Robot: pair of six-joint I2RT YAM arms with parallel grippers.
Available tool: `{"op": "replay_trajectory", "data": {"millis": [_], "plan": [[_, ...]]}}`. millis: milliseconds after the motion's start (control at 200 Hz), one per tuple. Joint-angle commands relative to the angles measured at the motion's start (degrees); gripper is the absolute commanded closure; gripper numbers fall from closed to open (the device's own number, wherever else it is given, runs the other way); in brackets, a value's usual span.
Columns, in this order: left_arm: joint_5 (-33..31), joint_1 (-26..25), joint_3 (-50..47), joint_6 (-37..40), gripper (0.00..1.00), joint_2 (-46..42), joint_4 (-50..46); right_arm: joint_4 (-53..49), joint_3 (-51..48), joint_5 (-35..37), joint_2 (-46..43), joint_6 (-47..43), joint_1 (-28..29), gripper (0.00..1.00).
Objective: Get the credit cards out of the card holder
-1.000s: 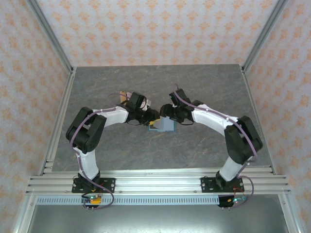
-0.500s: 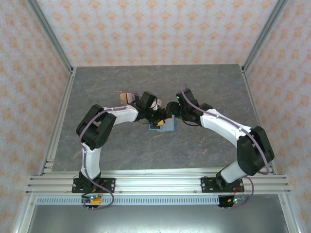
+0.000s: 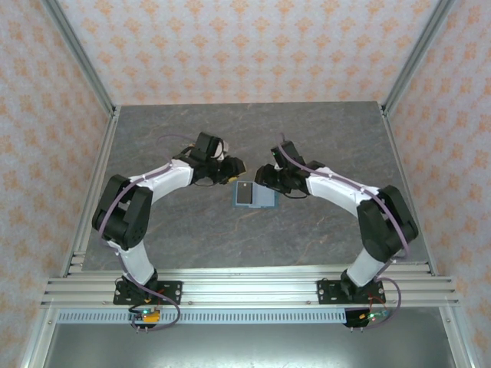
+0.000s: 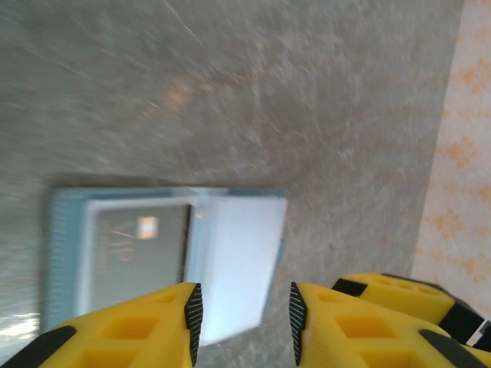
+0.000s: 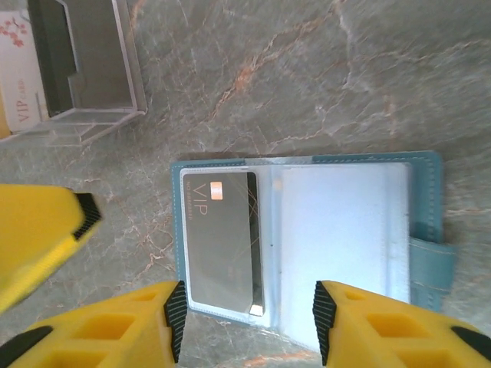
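- Mid-table, the wallet [image 3: 263,196] lies open and flat, with its edges well apart from the rims of the table [image 3: 322,138]. You have bare stone on every side of it.
- Black card [image 3: 245,193]: it sits in the wallet's left panel as seen from above. On the right wrist view the card [image 5: 222,238] lies inside the stitched border, one long edge beside the centre crease.
- Other panel: a pale sleeve, with a strap tab jutting past the outer edge.
- Left gripper [image 3: 232,165]: it hangs off the wallet's far left corner, apart from it. The jaws are released with nothing between them. On its own view the gripper [image 4: 242,314] frames the wallet's edge and table.
- Right gripper [image 3: 263,178]: it is at the wallet's far edge, jaws spread and empty. On its own view the gripper [image 5: 245,322] straddles the wallet's nearest edge. The fingertips do not touch the wallet.
- Clear stand [image 5: 92,69]: it holds a white card [image 5: 19,69] and stands off the card-side corner. A strip of bare table lies between stand and wallet.
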Motion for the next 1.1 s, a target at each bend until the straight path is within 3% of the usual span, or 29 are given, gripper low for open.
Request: {"op": "replay_trajectory", "data": {"millis": [0, 415, 1091], "plan": [[-3.76, -0.24, -1.69, 2.16, 0.65, 0.00, -4.90, 2.91, 2.21, -4.54, 3.45, 2.02, 0.03, 0.55], [-6.04, -1.81, -0.22, 3.23, 0.76, 4.39, -6.81, 5.70, 4.74, -10.53, 11.78, 4.00, 0.03, 0.75], [-7.44, -2.34, 0.07, 4.00, 0.86, 7.40, -8.38, 3.15, 5.18, -7.62, 15.01, 2.84, 0.05, 0.82]]}}
